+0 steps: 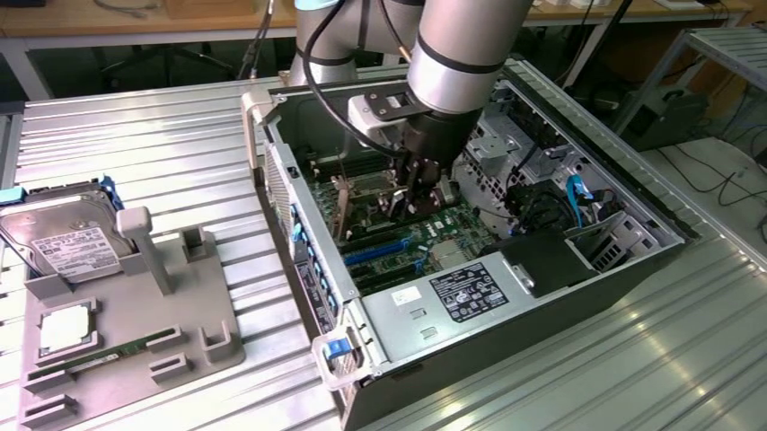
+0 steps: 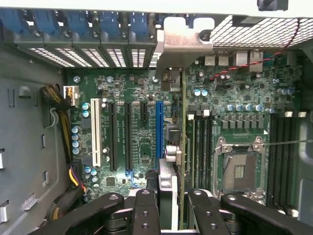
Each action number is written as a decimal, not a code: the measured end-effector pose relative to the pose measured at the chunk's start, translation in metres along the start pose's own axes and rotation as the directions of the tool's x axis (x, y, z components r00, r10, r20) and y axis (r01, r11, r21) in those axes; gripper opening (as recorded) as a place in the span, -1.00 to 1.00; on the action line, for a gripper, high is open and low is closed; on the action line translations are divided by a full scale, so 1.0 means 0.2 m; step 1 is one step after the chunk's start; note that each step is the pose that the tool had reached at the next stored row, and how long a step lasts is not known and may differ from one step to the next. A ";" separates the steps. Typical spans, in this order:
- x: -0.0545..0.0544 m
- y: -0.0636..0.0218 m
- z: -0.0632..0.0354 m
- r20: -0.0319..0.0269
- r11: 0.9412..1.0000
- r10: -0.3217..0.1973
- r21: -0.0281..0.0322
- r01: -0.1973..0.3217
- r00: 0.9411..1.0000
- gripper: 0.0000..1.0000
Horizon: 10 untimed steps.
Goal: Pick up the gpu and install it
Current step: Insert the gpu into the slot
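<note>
Claw: closed on the gpu. One finger lies against each flat face of the card, and the grip sits near the end of the card away from its bracket.

Gpu: it is inside the open computer case, standing on edge over the motherboard and parallel to the expansion slots. Its lower edge is just beside the long blue slot. The silver end bracket meets the case's rear wall, next to the row of blue-tabbed slot covers. Whether the edge connector has entered a slot cannot be told. In the exterior view the claw reaches down into the middle of the case.

Handling, as a judgement: the card is light, stiff and thin. The board faces carry small components, and the contact edge is fragile. A hold across the flat faces, clear of the cooler and connector, suits it, with the card kept upright so that it does not twist in the slot.

Surroundings: the case lies on its side on the ribbed metal surface, towards the exterior view's right. A grey parts holder sits at the surface's corner on the exterior view's left. It carries a hard drive and a green memory stick.
</note>
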State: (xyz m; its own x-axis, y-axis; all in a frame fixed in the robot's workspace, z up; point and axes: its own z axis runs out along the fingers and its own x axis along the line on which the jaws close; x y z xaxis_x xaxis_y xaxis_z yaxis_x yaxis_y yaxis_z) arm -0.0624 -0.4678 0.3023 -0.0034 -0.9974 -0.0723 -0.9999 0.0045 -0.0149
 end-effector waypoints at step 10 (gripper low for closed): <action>-0.01 0.000 0.013 -0.003 1.000 -0.002 0.000 0.002 1.000 -0.44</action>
State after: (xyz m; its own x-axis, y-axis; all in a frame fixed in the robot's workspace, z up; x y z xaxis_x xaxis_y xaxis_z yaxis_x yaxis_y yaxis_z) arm -0.0624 -0.4664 0.2998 -0.0011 -0.9976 -0.0696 -0.9999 0.0021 -0.0150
